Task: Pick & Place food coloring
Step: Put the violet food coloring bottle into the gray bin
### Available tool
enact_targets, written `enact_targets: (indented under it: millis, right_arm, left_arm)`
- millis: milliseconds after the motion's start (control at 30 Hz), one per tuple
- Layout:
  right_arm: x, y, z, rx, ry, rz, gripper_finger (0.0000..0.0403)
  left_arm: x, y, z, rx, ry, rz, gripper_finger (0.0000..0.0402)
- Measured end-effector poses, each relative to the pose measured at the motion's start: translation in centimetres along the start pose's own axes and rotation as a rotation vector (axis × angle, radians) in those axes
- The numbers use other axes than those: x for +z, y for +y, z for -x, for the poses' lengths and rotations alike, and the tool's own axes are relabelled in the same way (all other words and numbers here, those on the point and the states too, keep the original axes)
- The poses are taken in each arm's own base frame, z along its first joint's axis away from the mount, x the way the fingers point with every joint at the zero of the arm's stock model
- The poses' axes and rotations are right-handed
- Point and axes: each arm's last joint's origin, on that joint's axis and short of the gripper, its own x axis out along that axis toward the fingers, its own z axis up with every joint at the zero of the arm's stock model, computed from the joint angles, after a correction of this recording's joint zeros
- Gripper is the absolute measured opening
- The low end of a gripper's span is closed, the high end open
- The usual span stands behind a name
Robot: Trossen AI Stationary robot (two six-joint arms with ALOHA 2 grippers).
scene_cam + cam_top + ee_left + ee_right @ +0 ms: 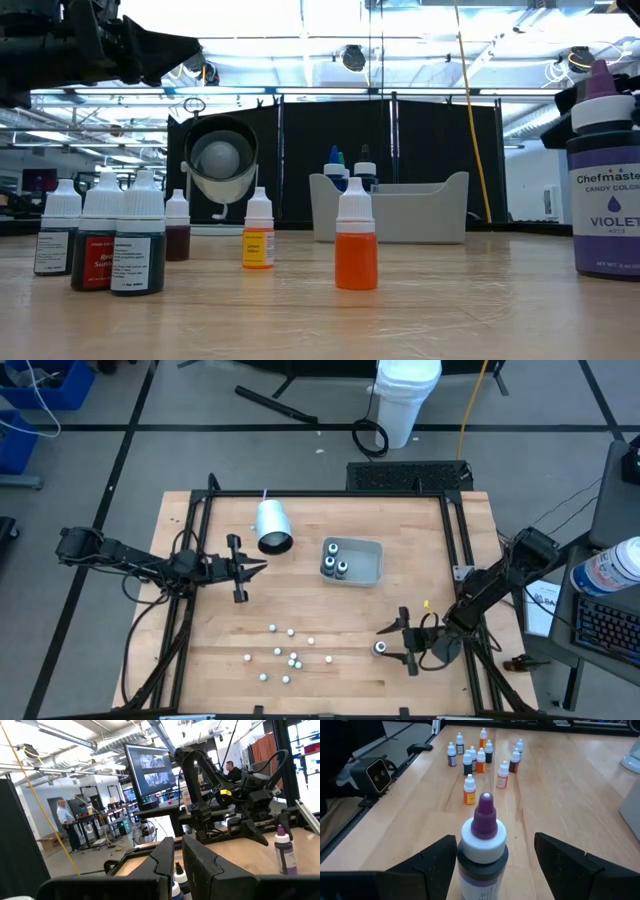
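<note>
A violet-topped food coloring bottle (380,648) (482,840) stands upright on its base on the wooden table, near the right front. My right gripper (394,648) is open, with one finger on each side of this bottle and a gap only to the right one. Several more small bottles (285,655) (480,752) stand loosely grouped at the front middle. Three bottles (335,564) stand inside the grey tray (375,546). My left gripper (260,567) hovers over the table's left half, shut and holding nothing.
A white cup (272,526) lies on its side near the far edge, its mouth toward the table's front. The tray sits to its right. A black frame (320,495) runs along the table's edges. Bare wood lies between the tray and the bottle group.
</note>
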Motion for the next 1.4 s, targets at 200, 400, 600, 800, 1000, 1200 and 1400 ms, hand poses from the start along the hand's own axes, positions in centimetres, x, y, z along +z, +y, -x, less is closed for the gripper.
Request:
enact_targets:
  millis: [200, 400, 600, 800, 1000, 1200, 1400]
  right_arm:
    - [0.10, 0.01, -0.02, 0.001, -0.007, 0.000, 0.0258]
    - [0.09, 0.00, -0.04, 0.003, -0.005, -0.019, 0.0242]
    - [0.09, -0.01, -0.04, 0.003, -0.005, -0.026, 0.0210]
    - [0.08, -0.01, -0.04, 0.002, -0.005, -0.026, 0.0180]
    - [0.10, -0.01, -0.04, 0.000, -0.006, -0.025, 0.0152]
    - [0.15, 0.00, -0.04, 0.001, -0.010, -0.030, 0.0119]
    - [0.30, -0.08, -0.12, -0.003, -0.020, -0.041, 0.0115]
  left_arm:
    - [-0.01, 0.00, 0.00, -0.001, 0.001, 0.007, 0.0047]
    - [-0.05, -0.02, 0.00, -0.002, 0.005, 0.022, 0.0047]
    - [-0.05, -0.02, 0.00, -0.002, 0.005, 0.024, 0.0047]
    - [-0.05, -0.02, 0.00, -0.002, 0.005, 0.024, 0.0047]
    - [-0.05, -0.02, 0.00, -0.002, 0.005, 0.024, 0.0047]
    - [-0.04, -0.02, 0.00, -0.002, 0.005, 0.023, 0.0047]
    - [-0.05, -0.02, 0.00, -0.002, 0.005, 0.024, 0.0047]
